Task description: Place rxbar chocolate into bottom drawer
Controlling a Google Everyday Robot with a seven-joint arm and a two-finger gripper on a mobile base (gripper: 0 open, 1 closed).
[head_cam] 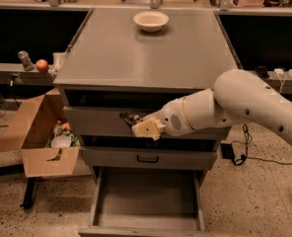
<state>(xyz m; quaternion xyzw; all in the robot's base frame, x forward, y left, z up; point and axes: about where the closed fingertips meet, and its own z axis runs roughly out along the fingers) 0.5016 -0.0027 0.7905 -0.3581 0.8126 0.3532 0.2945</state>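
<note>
My gripper [136, 124] hangs in front of the top drawer's face, above the open bottom drawer [148, 197]. It is shut on the rxbar chocolate [129, 117], a dark wrapper that sticks out to the left of the cream finger pads [147, 129]. The bottom drawer is pulled out, and its flat grey floor holds nothing. My white arm [244, 107] reaches in from the right.
A cream bowl [151, 20] sits at the back of the grey cabinet top [146, 53]. The middle drawer's black handle [146, 158] shows below the gripper. An open cardboard box [40, 132] with clutter stands on the floor at the left. A red apple [42, 65] lies on a side shelf.
</note>
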